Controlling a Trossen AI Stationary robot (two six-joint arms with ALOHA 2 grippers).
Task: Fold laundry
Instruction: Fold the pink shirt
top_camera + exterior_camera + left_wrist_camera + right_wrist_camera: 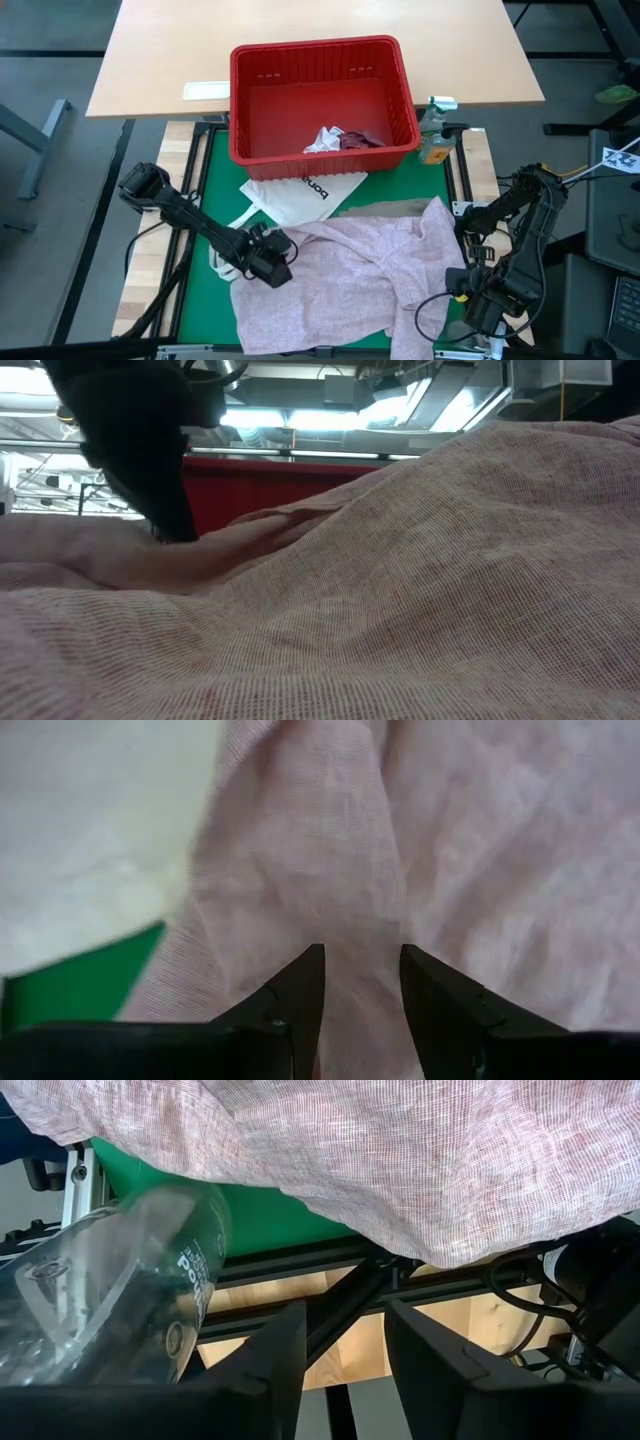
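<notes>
mottled pink garment (340,275) spread on green worktop (215,180), left gripper (360,982) jaws apart over its left edge, right gripper (345,1345) jaws apart, empty, near right corner

hidden: tote bag (300,195) partly under pink garment (350,270) | basket (320,60) contents (small) unclear

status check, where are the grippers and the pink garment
Left gripper open, fingers straddling a ridge of the pink garment. Right gripper open, off the table's right edge, empty. White tote bag partly under the garment.
</notes>
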